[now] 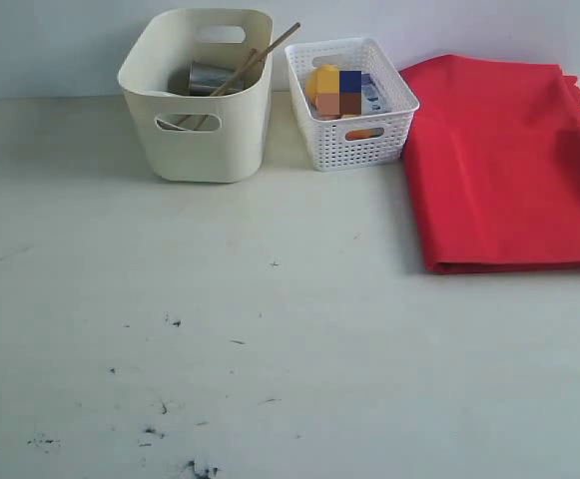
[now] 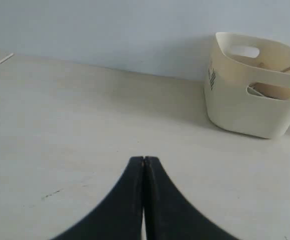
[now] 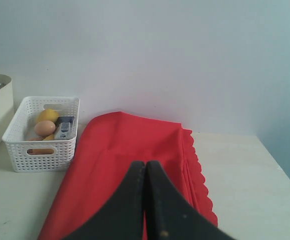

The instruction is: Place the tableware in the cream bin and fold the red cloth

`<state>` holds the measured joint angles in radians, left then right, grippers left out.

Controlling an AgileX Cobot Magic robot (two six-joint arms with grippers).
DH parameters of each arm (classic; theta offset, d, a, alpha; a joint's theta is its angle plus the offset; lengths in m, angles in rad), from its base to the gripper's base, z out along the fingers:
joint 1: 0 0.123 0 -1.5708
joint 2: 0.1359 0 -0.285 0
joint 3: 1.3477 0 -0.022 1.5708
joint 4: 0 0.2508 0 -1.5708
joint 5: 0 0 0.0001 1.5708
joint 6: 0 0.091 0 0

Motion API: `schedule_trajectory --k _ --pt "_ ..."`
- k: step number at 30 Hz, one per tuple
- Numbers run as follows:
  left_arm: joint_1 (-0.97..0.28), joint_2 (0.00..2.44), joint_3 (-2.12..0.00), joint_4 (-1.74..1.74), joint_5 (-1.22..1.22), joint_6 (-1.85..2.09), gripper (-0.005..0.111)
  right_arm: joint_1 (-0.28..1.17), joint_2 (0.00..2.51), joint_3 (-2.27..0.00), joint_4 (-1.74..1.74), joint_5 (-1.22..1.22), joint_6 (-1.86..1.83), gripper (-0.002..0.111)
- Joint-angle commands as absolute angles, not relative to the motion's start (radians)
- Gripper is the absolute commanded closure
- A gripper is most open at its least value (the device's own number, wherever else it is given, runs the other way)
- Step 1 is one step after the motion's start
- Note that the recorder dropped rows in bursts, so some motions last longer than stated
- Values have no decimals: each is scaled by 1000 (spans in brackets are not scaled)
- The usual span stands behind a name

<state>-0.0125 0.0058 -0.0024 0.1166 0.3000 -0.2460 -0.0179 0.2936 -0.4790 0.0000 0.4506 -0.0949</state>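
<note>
Table (image 1: pixel 290 349): cream bin (image 1: pixel 205 150), basket (image 1: pixel 354 152), red cloth (image 1: pixel 509 170)

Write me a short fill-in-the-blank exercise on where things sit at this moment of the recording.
1. The cream bin holds a steel cup and wooden ____ poking over its rim.
2. Between the cream bin and the red cloth stands the white ____.
3. The left gripper and the right gripper are both ____, holding nothing.
Missing words: chopsticks; basket; shut.
</note>
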Motion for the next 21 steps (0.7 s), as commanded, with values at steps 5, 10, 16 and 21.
schedule_trajectory --k 5,10,16,21 --pt "-9 0 0 120 358 -240 107 -18 291 -474 0 446 -93 108" --pt "-9 0 0 120 358 -240 107 -18 291 -474 0 446 -93 108" --pt "-9 0 0 120 358 -240 107 -18 291 -474 0 446 -93 108" --pt "-9 0 0 120 358 -240 107 -18 291 -474 0 446 -93 108"
